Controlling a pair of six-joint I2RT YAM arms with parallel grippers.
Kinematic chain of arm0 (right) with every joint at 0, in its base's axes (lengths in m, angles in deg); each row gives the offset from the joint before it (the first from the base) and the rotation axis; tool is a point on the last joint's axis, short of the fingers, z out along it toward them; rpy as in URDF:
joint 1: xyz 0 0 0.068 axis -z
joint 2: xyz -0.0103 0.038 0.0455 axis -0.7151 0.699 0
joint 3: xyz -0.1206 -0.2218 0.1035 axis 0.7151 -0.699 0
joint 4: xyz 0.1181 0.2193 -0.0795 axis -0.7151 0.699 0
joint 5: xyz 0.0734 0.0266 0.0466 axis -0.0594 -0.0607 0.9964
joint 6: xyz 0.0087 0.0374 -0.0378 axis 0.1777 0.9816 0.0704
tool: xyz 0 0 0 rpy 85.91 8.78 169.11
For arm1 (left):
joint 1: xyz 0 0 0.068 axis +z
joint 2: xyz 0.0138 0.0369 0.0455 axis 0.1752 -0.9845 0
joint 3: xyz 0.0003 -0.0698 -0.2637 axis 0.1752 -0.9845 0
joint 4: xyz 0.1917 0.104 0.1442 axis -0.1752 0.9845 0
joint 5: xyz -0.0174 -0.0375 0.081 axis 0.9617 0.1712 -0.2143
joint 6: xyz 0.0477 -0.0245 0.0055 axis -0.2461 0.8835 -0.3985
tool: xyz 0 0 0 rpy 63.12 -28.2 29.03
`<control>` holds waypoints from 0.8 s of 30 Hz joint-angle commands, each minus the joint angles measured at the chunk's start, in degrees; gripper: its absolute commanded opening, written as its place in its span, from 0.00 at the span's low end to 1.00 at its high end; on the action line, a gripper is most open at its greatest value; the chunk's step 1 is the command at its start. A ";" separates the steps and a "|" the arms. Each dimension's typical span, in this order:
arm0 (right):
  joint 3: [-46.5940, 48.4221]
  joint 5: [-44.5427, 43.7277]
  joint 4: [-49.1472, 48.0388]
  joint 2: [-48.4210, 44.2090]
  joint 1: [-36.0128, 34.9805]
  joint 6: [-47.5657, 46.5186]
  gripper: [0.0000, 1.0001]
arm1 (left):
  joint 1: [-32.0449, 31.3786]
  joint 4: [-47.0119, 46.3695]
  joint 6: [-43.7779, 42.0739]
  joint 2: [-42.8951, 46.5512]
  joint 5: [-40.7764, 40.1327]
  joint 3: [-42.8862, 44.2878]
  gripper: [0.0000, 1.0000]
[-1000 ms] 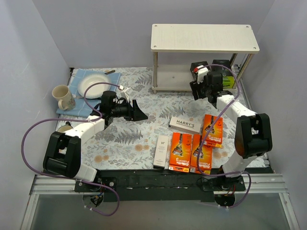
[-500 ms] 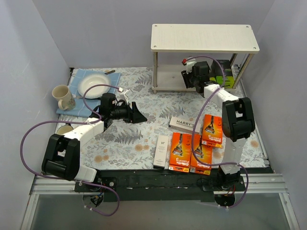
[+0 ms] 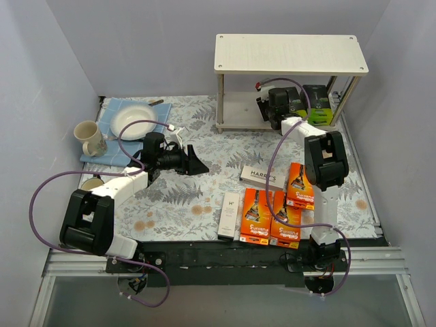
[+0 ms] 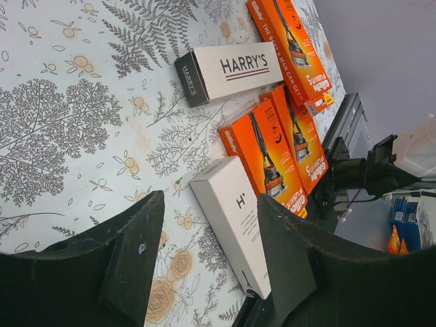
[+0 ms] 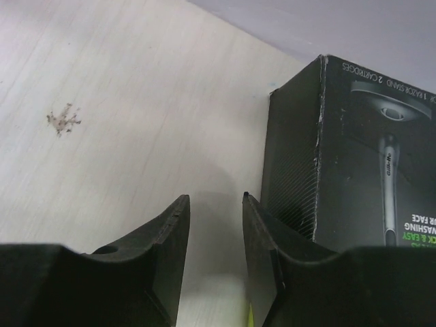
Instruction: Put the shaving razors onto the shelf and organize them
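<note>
The right gripper [image 5: 214,197] sat over the lower board of the shelf [image 5: 102,102] with two razor boxes [image 5: 354,150] resting just to its right, while ahead of the left gripper [image 4: 210,201] five more razor boxes [image 4: 266,157] lay close together on the table [image 4: 61,122], a plate [image 3: 133,121] and mug [image 3: 87,136] behind it.

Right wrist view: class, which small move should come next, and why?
Probably nudge the right gripper to the right, pushing the black box in line with its neighbour: its jaws hold nothing, the black box already sits on the lower board, and orange boxes wait on the table.
</note>
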 commanded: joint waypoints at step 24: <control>-0.66 13.53 -2.15 -7.47 2.04 -3.28 0.70 | 0.51 0.83 -2.99 -0.44 -1.88 3.41 0.59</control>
